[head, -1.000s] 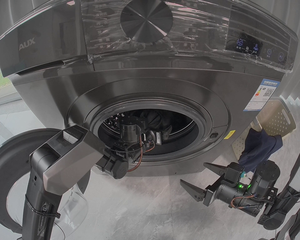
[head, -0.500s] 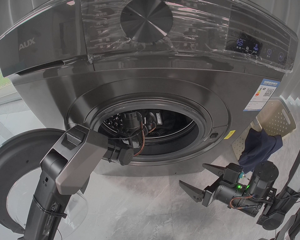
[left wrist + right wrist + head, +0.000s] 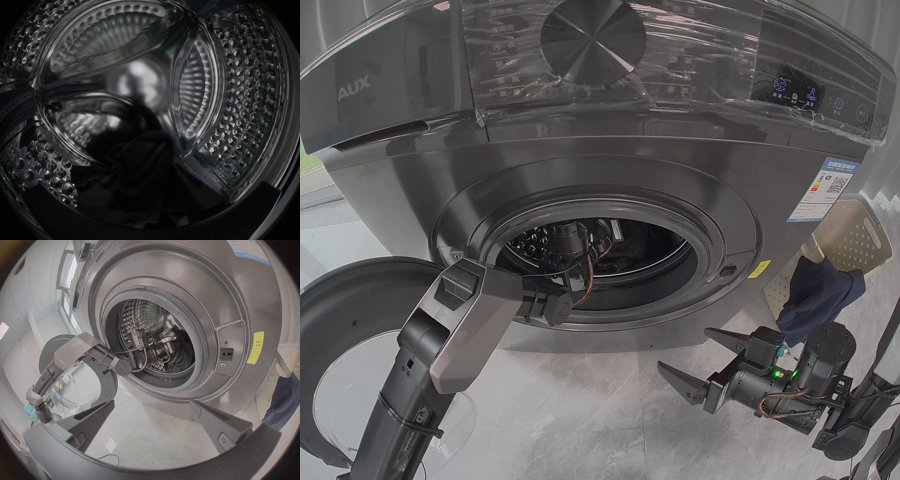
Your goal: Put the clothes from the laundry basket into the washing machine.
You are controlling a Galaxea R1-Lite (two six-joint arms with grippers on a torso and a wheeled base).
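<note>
Logging: navy garment [image 3: 822,294] hung over the laundry basket [image 3: 855,236] just beyond my right pincer [image 3: 686,349], which gaped apart. Left pincer [image 3: 170,350] sat inside the washing machine [image 3: 675,169], farther off; I couldn't tell its state.

The washing machine [image 3: 600,156] is a dark grey front-loader standing upright on the floor, its control panel wrapped in clear film. Its round door [image 3: 344,294] is swung fully open and sits at about 8 o'clock from the porthole. Inside, the perforated steel drum [image 3: 243,93] holds a crumpled heap of dark clothes [image 3: 137,175] lying at its 6 o'clock. The laundry basket [image 3: 856,237], beige with a perforated wall and a slot handle, stands at 3 o'clock from the porthole, just beside the machine. A navy garment [image 3: 819,294] hangs over its rim and droops down the outer wall.
</note>
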